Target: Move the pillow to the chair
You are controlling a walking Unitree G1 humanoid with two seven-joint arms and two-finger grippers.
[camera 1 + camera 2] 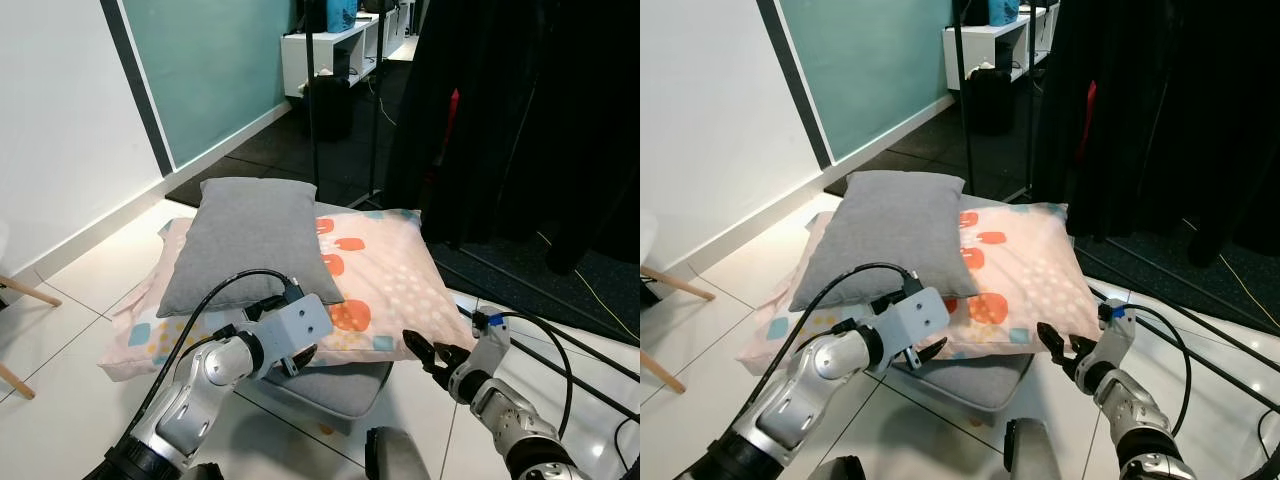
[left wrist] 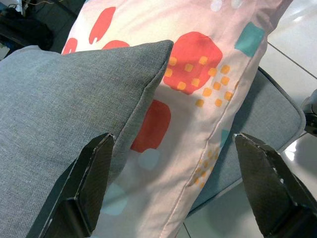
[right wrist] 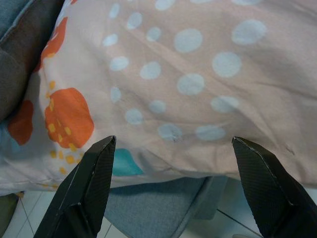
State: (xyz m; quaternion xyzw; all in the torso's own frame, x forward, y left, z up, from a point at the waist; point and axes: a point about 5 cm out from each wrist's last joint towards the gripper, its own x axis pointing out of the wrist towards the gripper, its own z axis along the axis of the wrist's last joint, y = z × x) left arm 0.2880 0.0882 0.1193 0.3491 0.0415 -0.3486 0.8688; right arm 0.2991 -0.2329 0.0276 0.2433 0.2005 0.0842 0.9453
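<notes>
Two cushions lie stacked on a padded seat. A grey pillow point(image 1: 250, 240) is on top at the left, resting on a pink patterned pillow point(image 1: 385, 285), with the grey padded seat underneath. My left gripper point(image 1: 298, 358) is open at the near edge of the stack, facing the grey pillow's corner point(image 2: 148, 59) and the pink pillow's seam point(image 2: 208, 148). My right gripper point(image 1: 425, 352) is open too, just off the pink pillow's near right corner point(image 3: 198, 99). Neither holds anything. The chair's wooden legs point(image 1: 22, 292) poke in at the far left.
Black curtains point(image 1: 520, 110) hang at the right behind the stack. A black stand pole point(image 1: 310, 100) rises just beyond the pillows, and cables point(image 1: 560, 300) run over the floor at the right. A white shelf point(image 1: 330, 45) stands at the back. White tiled floor point(image 1: 90, 270) lies between stack and chair.
</notes>
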